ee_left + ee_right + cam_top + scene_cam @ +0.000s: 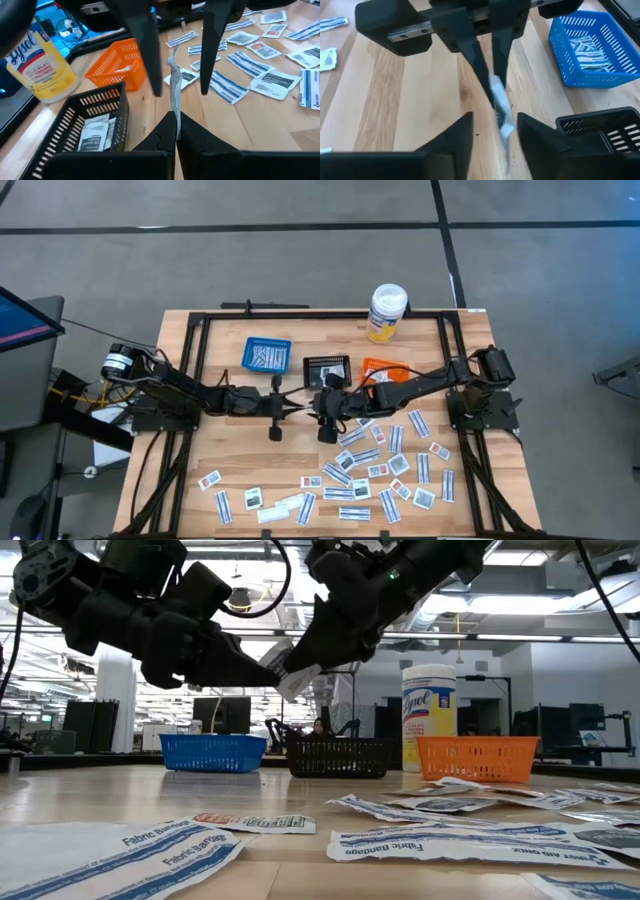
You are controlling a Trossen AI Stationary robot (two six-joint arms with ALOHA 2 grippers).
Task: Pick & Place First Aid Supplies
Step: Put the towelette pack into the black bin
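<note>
A: Item one, left of the black basket (pixel 327 367)?
B: Blue basket (pixel 267 354), holding white strips. Nearer the front edge of the table (pixel 230 465) than that, the left end effector (pixel 292 404), fingers clamped on a packet (pixel 174 89). The packet stands on edge above the table, pinched at one end, its free end reaching between the other arm's fingers.

A: Item two, at the black basket?
B: The basket itself holds a few packets. Just in front of it, the right end effector (pixel 318 406), tip to tip with the left one. Its fingers stand apart on either side of the same packet, not touching it in the right wrist view.

A: Item three, right of the black basket?
B: Orange basket (pixel 381 370), then the white bottle (pixel 386 313) with yellow label behind it. The remaining first aid supplies (pixel 385 462), narrow printed strips and small squares, lie flat and scattered to the left and right front of the black basket, well apart from both end effectors.
</note>
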